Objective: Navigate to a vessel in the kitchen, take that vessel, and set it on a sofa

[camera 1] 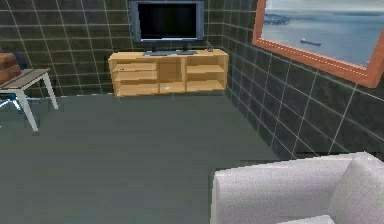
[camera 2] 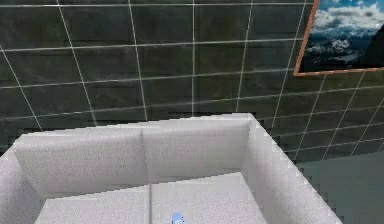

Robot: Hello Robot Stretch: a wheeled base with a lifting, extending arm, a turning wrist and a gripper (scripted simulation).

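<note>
Vessel [camera 2: 177, 217], if that is what the small pale-blue blob at the seat front of the white sofa [camera 2: 100, 155] is, looks nearly or already delivered; whether it rests there, and the gripper's state, cannot be told.

Robot's base is pointed w/ its front toward the TV stand [camera 1: 168, 72] on the far wall, approx. square to it. A white sofa [camera 1: 300, 190] lies near, at the forward view's lower right. The body's arm side faces straight onto what is prob. the same sofa, close in, w/ the seat just below the cam. A small pale-blue blob [camera 2: 177, 217] is at the arm side view's bottom edge, too small to ID.
</note>
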